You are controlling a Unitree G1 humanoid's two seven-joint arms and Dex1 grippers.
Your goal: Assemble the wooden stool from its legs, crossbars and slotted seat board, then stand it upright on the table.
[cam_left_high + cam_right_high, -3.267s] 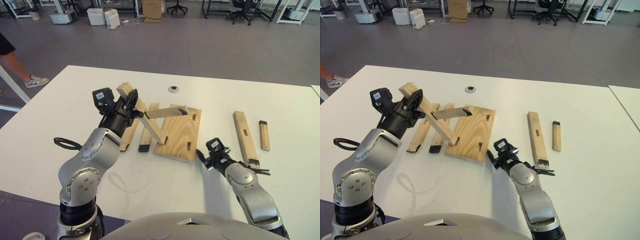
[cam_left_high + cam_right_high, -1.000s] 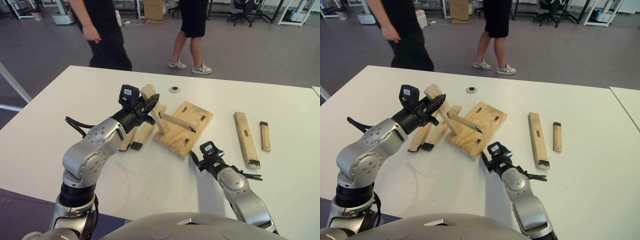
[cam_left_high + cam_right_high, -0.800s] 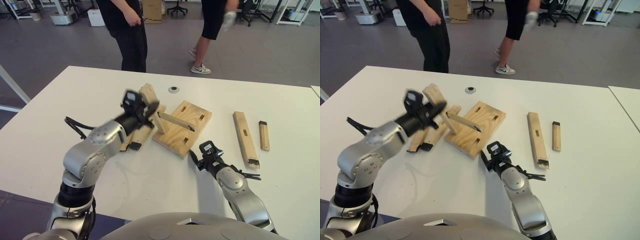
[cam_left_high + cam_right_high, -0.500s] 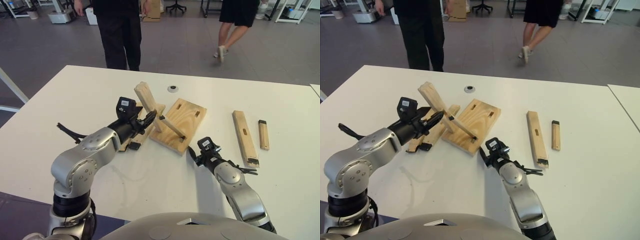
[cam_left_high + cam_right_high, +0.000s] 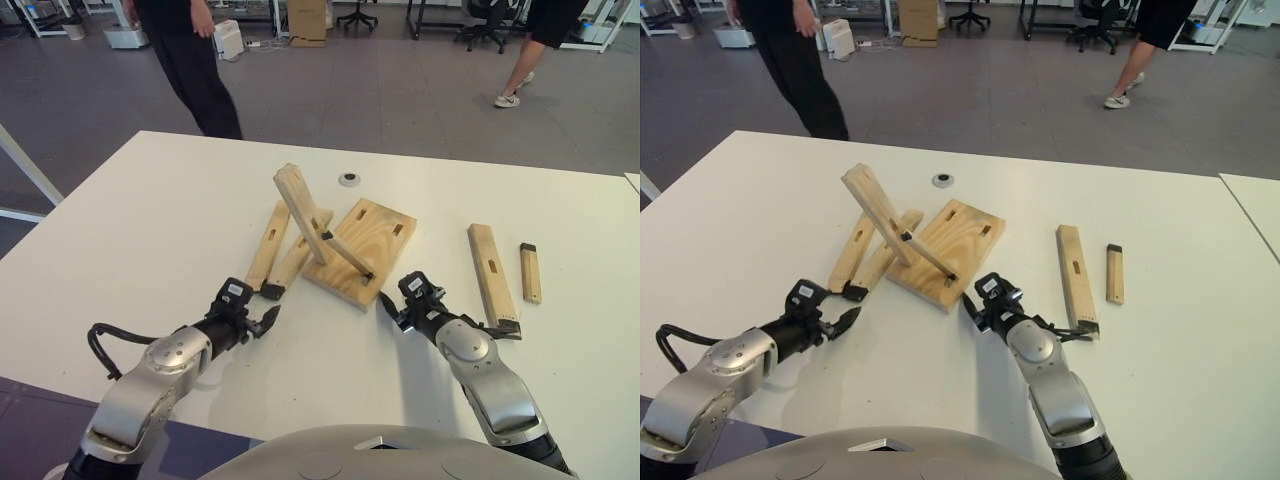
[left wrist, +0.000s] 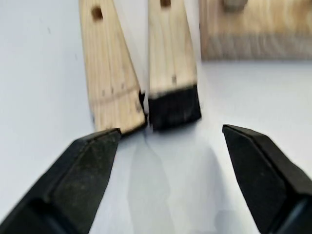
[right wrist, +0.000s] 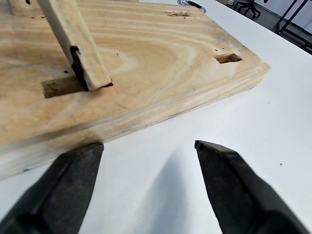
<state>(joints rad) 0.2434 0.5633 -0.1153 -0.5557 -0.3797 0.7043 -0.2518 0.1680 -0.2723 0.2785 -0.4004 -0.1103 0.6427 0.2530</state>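
Observation:
The slotted seat board lies flat mid-table. A leg with a crossbar joined to it leans up from the board, the crossbar's black-tipped end resting by a slot. Two more legs lie flat left of the board, their ends just ahead of my open left gripper, which sits low on the table. My right gripper is open at the board's near edge, holding nothing. Another leg and a short crossbar lie to the right.
A round grommet is set in the white table behind the parts. A black cable loops off my left forearm. Bare tabletop stretches to the left and along the front edge.
My left gripper has let go of the leg-and-crossbar piece and dropped back to the table near the lying legs' ends. The piece now leans on the board. The right gripper barely moved.

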